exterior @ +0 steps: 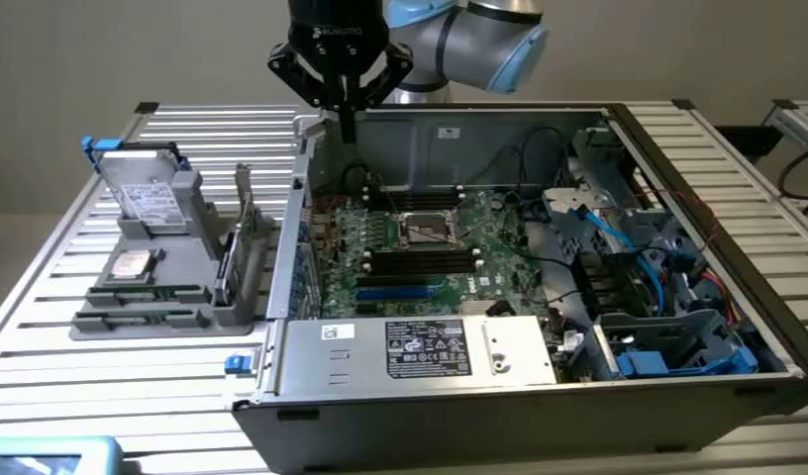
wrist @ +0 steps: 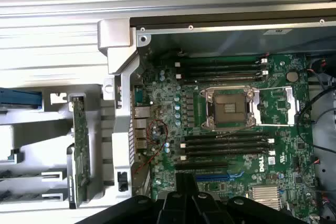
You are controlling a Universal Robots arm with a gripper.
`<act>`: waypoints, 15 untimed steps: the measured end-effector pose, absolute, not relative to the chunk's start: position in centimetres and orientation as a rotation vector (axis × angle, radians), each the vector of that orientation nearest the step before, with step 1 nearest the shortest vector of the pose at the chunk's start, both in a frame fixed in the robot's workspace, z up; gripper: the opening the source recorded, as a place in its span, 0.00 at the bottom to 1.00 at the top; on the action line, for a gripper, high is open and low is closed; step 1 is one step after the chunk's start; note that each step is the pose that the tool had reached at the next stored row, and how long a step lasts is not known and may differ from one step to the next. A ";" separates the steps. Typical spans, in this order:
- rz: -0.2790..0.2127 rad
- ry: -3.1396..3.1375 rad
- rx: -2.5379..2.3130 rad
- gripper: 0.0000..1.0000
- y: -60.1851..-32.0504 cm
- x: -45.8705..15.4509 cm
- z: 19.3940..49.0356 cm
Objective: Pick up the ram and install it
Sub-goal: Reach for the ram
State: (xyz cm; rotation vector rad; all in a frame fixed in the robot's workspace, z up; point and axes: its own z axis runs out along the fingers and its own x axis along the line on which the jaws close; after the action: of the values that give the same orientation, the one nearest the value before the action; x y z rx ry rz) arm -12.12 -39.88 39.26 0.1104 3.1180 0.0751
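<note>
A robot arm's end effector (exterior: pixel 346 127) hangs above the back corner of an open computer case (exterior: pixel 418 416), fingers pinched together to a narrow point and holding nothing that can be seen. The case lies on its side on a slatted metal surface (exterior: pixel 35 332), probably so the green motherboard (exterior: pixel 490 223) and its black memory slots (exterior: pixel 422 261) face upward for a part pressed in from above. At the exterior view's left, just beside the case, a grey holder (exterior: pixel 153 327) keeps spare parts in slots, likely so each sits at a fixed place with an edge free for grasping. What looks like the ram (exterior: pixel 151 293), a thin green stick, lies in a low slot there, well apart from the end effector. A silver hard drive (exterior: pixel 147 198) and an expansion card (exterior: pixel 243 213) stand upright in the same holder.
</note>
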 end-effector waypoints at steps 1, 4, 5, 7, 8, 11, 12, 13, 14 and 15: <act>0.075 3.118 0.110 0.11 -39.9 -12.1 39.3; 0.075 3.118 0.110 0.11 -39.9 -12.1 39.3; 0.075 3.118 0.110 0.11 -39.9 -12.1 39.3; 0.075 3.118 0.110 0.11 -39.9 -12.1 39.3; 0.075 3.118 0.110 0.11 -39.9 -12.1 39.3; 0.075 3.118 0.110 0.11 -39.9 -12.1 39.3; 0.075 3.118 0.110 0.11 -39.9 -12.1 39.3; 0.075 3.118 0.110 0.11 -39.9 -12.1 39.3; 0.075 3.118 0.111 0.11 -39.9 -12.2 39.3; 0.075 3.118 0.111 0.11 -39.9 -12.4 39.3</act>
State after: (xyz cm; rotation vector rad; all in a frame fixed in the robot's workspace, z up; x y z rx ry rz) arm -12.38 -39.88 39.27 0.1105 3.1181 0.0747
